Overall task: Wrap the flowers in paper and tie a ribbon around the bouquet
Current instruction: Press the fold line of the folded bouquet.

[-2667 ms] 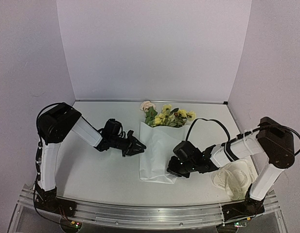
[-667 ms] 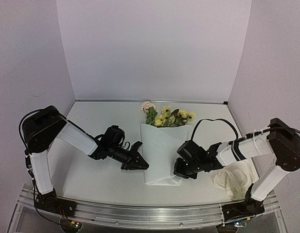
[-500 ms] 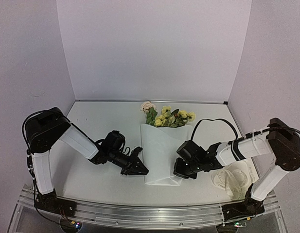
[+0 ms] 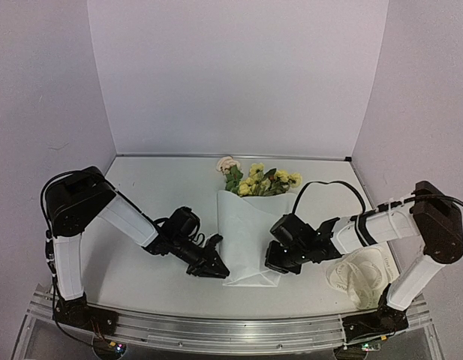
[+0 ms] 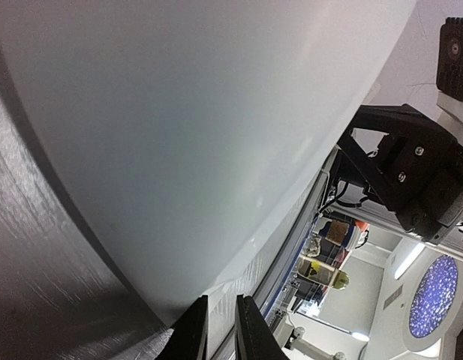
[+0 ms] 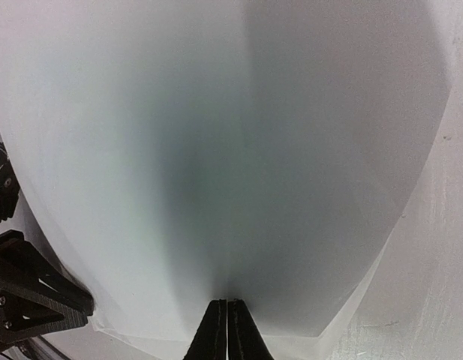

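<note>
Both arms are working at the near end of the wrap, and tying is not yet begun.
The paper [image 4: 246, 232] is lying on the table [image 4: 156, 195], folded over the stems into a flat, tapering packet. The flowers [image 4: 261, 180] are sticking out of its far end. The left gripper [image 4: 210, 266] is sitting low at the packet's near left corner, with its fingers showing only a slim gap. Whether any paper is in that gap cannot be told. The right gripper [image 4: 270, 262] is resting on the packet's right edge, its fingers pressed together and apparently pinching a fold of the paper. The ribbon [image 4: 362, 276] is lying in a loose heap near the right arm's base, apart from the packet. By this judgement, the wrap is largely formed. Securing it and tying the ribbon are remaining.
</note>
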`<state>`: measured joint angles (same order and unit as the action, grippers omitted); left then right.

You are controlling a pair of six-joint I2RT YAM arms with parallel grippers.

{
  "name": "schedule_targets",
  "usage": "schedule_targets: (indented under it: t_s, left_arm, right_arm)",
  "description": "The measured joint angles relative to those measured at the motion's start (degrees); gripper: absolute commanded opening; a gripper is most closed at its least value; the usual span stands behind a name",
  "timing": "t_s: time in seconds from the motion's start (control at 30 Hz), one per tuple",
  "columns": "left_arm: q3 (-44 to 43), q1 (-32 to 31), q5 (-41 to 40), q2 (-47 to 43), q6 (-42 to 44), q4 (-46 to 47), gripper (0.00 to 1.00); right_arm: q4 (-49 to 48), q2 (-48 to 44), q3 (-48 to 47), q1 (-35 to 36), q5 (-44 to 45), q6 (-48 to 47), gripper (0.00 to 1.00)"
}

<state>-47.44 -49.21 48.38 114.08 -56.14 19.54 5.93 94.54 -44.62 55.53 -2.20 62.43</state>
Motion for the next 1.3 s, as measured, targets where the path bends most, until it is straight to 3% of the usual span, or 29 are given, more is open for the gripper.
schedule_targets:
  t_s: [0.27,0.47,0.77,0.97,1.3]
  left_arm:
    - [-3.2,-0.6,-1.6,-1.1,3.4,-7.6,0.19]
    - [-11.4,-1.7,-2.4,-1.7,6.4,-14.3,0.19]
    - [-24.1,-3.0,0.6,6.2,6.6,-11.8,0.18]
    - [-25.4,-3.0,1.0,12.5,5.7,-11.5,0.18]
    - [-25.7,-3.0,0.4,13.0,3.6,-11.0,0.18]
  right_arm:
    - [0.0,-1.5,0.5,0.0,-0.6,0.2,0.07]
    - [-0.4,-7.0,3.2,0.0,-1.5,0.9,0.08]
    - [-5.6,-9.1,10.4,0.0,-3.4,4.0,0.08]
    - [-9.8,-9.5,14.8,0.6,-4.1,6.8,0.09]
    - [-18.6,-8.6,18.2,2.6,-3.5,10.6,0.09]
